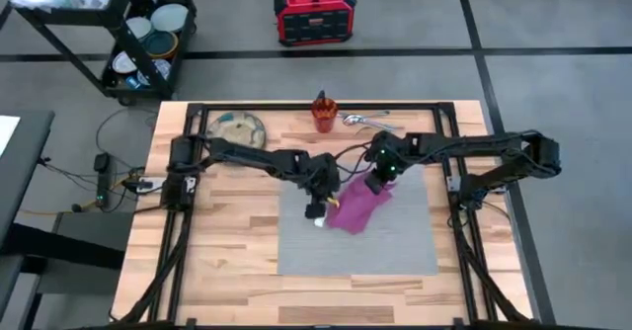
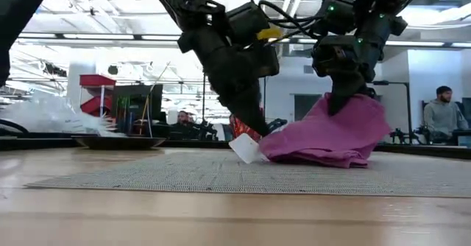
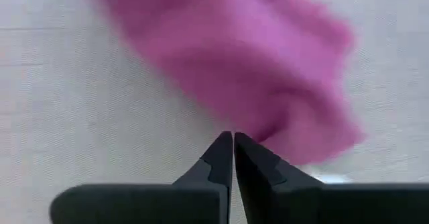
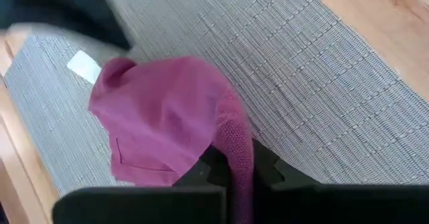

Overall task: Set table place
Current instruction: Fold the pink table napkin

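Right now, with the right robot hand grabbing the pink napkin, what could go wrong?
1. Only the right hand pinches the napkin. If it pulls too hard, the cloth might slip out of it.

2. The napkin is bunched up, with one part on the mat, so it may land crumpled rather than flat.

3. Dragging the cloth might shift the mat on the table.

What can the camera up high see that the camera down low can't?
Only the high view shows the spoon, the red box on the floor and the shelf cart. Only the low view shows people in the room behind. Both show the magenta napkin on the grey mat, the plate, and both grippers, left and right, at the napkin.
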Robot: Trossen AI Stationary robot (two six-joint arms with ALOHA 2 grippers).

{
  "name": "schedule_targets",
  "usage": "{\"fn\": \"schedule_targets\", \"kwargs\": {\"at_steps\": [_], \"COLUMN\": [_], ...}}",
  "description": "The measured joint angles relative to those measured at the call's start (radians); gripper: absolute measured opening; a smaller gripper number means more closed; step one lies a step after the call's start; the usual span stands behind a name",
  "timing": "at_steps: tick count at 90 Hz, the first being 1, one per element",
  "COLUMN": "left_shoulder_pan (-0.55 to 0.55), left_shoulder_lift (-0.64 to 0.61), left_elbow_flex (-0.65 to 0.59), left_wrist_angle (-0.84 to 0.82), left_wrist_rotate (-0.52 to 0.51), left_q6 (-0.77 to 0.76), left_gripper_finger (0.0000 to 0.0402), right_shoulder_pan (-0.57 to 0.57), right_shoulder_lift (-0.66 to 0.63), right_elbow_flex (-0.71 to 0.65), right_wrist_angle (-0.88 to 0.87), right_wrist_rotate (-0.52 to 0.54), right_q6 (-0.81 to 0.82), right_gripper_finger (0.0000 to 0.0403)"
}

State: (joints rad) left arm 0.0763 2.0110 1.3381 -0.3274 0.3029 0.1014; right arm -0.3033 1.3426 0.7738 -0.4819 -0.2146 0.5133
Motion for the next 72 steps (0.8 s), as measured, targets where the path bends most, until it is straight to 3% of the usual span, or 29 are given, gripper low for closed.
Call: {"fn": "schedule_targets", "kwargs": {"at_steps": [16,25,35,46,64,72], "left_shoulder_pan": [-0.075,-0.104,-0.116,-0.097,-0.065,-0.039], "left_shoulder_lift": [0.064,0.083,0.069,0.028,-0.035,-0.029], "left_elbow_flex": [0.008,0.001,0.002,0.003,0.004,0.003], "left_wrist_angle": [0.061,0.025,-0.001,-0.006,-0.013,-0.010], "left_wrist_rotate": [0.094,0.211,0.211,0.125,-0.146,-0.201], "left_q6": [-0.065,-0.115,-0.123,-0.126,-0.114,-0.097], "left_gripper_finger": [0.0000,0.0000,0.0000,0.0000,0.0000,0.0000], "right_shoulder_pan": [-0.048,-0.078,-0.107,-0.124,-0.126,-0.125], "right_shoulder_lift": [0.000,0.000,0.000,0.000,0.000,0.000], "right_elbow_flex": [0.001,0.000,0.001,0.001,0.001,0.001], "right_wrist_angle": [0.033,0.033,0.047,0.048,0.044,0.050], "right_wrist_rotate": [-0.034,-0.040,-0.050,-0.072,-0.072,-0.076], "right_q6": [-0.021,-0.035,-0.045,-0.051,-0.052,-0.051], "right_gripper_finger": [0.0000,0.0000,0.0000,0.0000,0.0000,0.0000]}}
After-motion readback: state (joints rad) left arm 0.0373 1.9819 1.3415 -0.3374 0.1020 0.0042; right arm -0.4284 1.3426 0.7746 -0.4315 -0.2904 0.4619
